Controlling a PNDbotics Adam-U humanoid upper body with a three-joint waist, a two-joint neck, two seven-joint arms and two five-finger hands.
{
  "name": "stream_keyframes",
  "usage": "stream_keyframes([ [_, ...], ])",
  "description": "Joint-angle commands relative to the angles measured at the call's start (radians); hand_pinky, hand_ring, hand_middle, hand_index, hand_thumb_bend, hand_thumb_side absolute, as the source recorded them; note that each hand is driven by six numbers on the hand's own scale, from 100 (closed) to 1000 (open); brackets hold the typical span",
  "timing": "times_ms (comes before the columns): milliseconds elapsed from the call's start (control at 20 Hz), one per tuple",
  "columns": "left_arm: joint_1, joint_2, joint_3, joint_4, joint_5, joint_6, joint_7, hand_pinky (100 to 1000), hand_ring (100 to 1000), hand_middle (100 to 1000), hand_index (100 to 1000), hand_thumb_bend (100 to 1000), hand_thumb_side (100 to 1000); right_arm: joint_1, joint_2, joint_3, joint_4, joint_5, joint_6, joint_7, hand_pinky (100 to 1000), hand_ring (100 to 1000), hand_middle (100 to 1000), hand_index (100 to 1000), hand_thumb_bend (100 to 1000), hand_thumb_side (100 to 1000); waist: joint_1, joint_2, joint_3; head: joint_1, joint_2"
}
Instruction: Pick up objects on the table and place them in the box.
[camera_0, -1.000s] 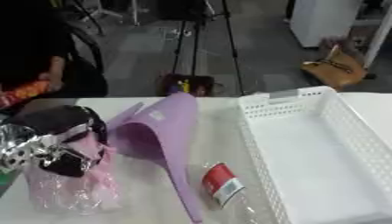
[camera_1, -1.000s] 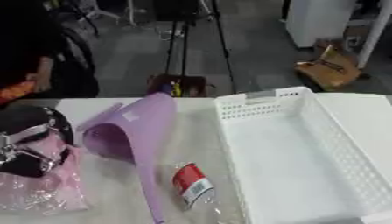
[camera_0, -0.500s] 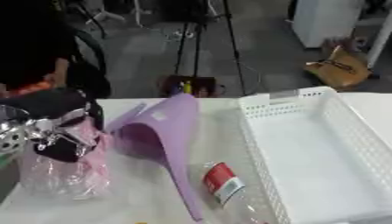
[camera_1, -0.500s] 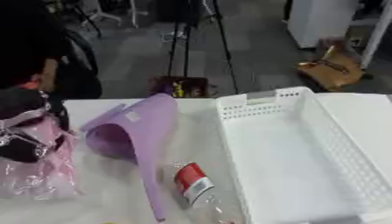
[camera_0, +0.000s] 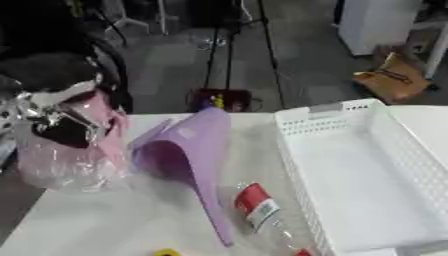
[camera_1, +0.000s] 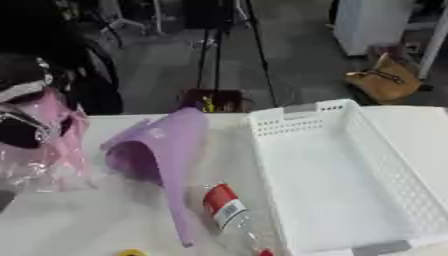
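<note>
Nearest you, a yellow bit (camera_0: 166, 252) is peeking in at the table's (camera_0: 79, 220) front edge; just beyond it a bottle (camera_0: 259, 212) with a red label is lying beside the box (camera_0: 350, 165), its long axis running front to back, which end is the cap I cannot tell; the purple scoop (camera_0: 188, 160) is lying next to it, handle toward you, mouth facing left. You are holding a pink bag (camera_0: 70, 145) up at the left in your left hand (camera_0: 48, 95); fingers closed on its top; your right hand is not showing. The box is sitting empty, so nothing is placed yet; bag, scoop and bottle all remain.
</note>
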Motion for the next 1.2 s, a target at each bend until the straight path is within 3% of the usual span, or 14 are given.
stream_keyframes([
  [50,-0.08,0.0,-0.021,-0.011,0.011,0.06,-0.08,339,476,635,662,157,100,0.001,-0.044,0.003,-0.019,0.008,-0.059,-0.069,656,565,531,533,100,549,0.002,-0.031,-0.003,0.002,0.013],
  [500,-0.317,-0.139,-0.14,-0.011,0.014,0.088,-0.08,338,462,633,666,128,100,0.01,-0.053,0.009,-0.019,0.008,-0.047,-0.069,659,565,530,532,100,547,0.008,-0.054,-0.008,0.007,0.024],
  [750,-0.453,-0.285,-0.17,0.023,0.001,0.091,-0.08,330,421,618,663,100,100,0.014,-0.052,0.016,-0.019,0.005,-0.043,-0.069,658,565,530,532,100,545,0.002,-0.066,-0.016,0.002,0.024],
  [1200,-0.609,-0.492,-0.212,0.166,-0.044,0.068,-0.08,323,384,603,665,100,100,0.019,-0.053,0.029,-0.019,-0.005,-0.045,-0.069,658,565,530,531,100,546,-0.009,-0.078,-0.04,0.0,0.018],
])
